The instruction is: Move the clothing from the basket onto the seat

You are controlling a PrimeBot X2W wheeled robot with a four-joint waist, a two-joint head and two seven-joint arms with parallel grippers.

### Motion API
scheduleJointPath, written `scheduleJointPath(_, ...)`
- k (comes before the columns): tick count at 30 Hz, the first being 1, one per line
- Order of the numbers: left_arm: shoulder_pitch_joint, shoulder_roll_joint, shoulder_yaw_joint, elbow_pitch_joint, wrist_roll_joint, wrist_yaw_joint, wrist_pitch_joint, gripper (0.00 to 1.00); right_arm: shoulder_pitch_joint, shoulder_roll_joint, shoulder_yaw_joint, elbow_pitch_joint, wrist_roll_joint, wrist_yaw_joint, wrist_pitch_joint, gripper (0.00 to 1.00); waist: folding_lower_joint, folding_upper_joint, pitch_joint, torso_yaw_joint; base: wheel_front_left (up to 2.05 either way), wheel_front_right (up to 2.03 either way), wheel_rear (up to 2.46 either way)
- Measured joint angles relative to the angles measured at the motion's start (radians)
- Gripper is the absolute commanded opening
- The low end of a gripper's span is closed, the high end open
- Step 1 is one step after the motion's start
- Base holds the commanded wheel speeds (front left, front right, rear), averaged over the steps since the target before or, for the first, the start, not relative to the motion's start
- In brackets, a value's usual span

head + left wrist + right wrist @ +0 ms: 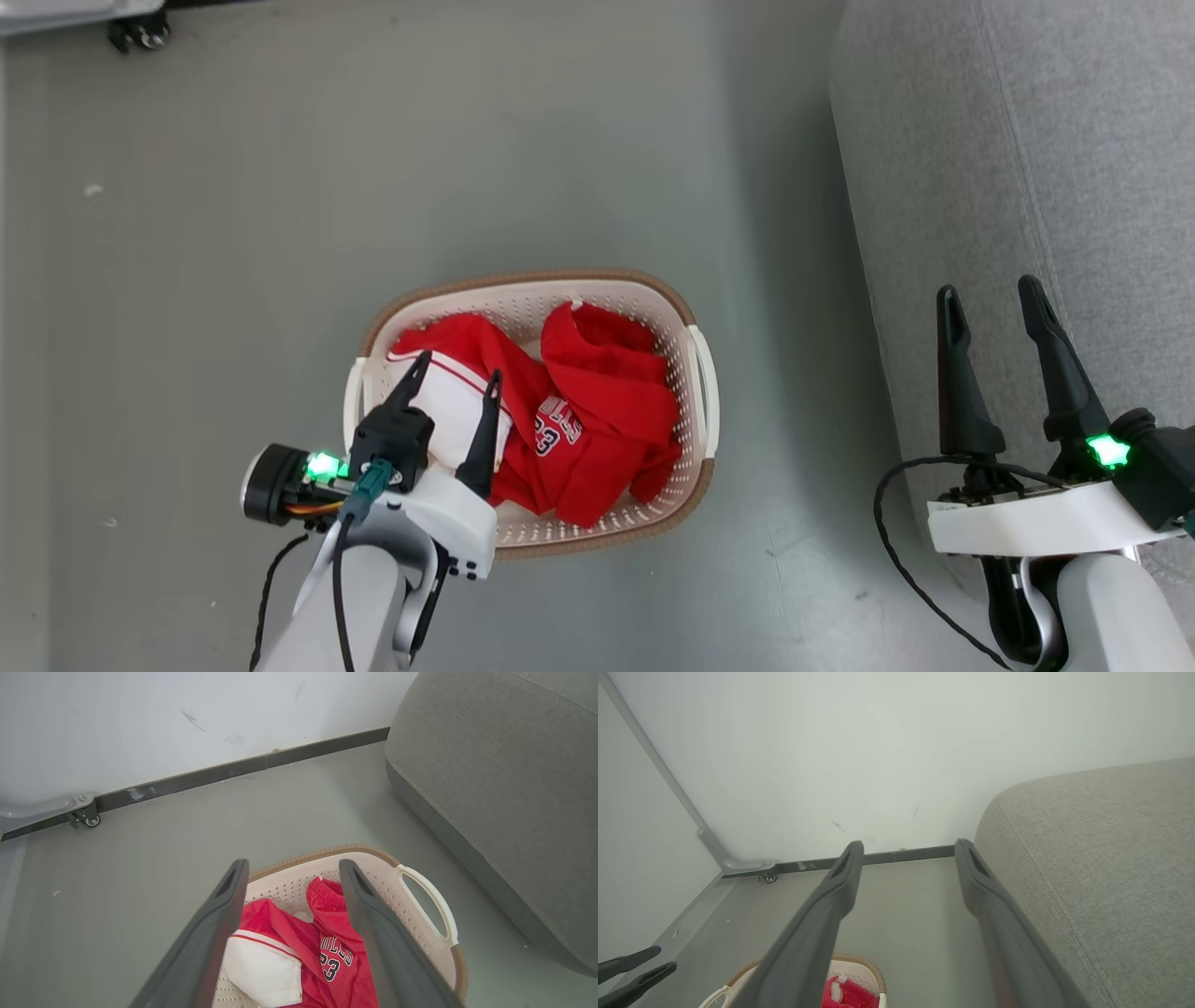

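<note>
The red clothing (597, 411) with white panels and a white "23" lies piled in the cream basket (695, 327) on the floor; it also shows as clothing (336, 952) in the basket (420, 933) from the left wrist. My left gripper (457, 366) hovers open over the basket's near left part, above the white panel, holding nothing. My right gripper (990, 291) stands open and empty over the near edge of the grey seat (1074, 168), to the right of the basket. The right wrist view catches the seat (1101, 868) and the basket (859, 970) below.
Grey floor surrounds the basket. A white wall with a dark baseboard (233, 772) runs behind. A caster wheel (140, 33) of some frame stands at the far left, also seen as a caster (91, 820). The seat's rounded side (490, 788) rises close to the basket's right handle (434, 900).
</note>
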Motion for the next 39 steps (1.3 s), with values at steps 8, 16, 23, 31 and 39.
scheduleJointPath(8,-0.050,-0.001,0.001,0.035,0.000,0.000,0.000,1.00,-0.042,0.000,0.002,-0.002,0.002,0.000,-0.009,1.00,0.0000,0.0000,0.066,-0.023,0.00,0.00,0.00)
scheduleJointPath(16,-0.100,-0.002,-0.001,0.083,0.002,-0.008,0.000,1.00,-0.080,0.000,0.006,-0.002,0.004,0.000,-0.019,1.00,0.0000,0.0000,0.122,-0.048,0.00,0.00,0.00)
scheduleJointPath(23,-0.150,-0.002,-0.006,0.121,0.011,-0.009,0.000,1.00,-0.110,-0.001,0.016,-0.001,0.012,0.000,-0.027,1.00,0.0000,0.0000,0.163,-0.070,0.00,0.00,0.00)
scheduleJointPath(31,-0.182,-0.003,-0.014,0.168,0.017,-0.018,0.000,1.00,-0.133,-0.001,0.027,0.004,0.023,0.000,-0.032,1.00,-0.0001,0.0000,0.204,-0.095,0.00,0.00,0.00)
scheduleJointPath(39,-0.219,-0.003,-0.020,0.215,0.018,-0.025,0.000,1.00,-0.165,-0.001,0.033,0.008,0.033,0.000,-0.035,1.00,-0.0001,0.0000,0.241,-0.120,0.00,0.00,0.00)
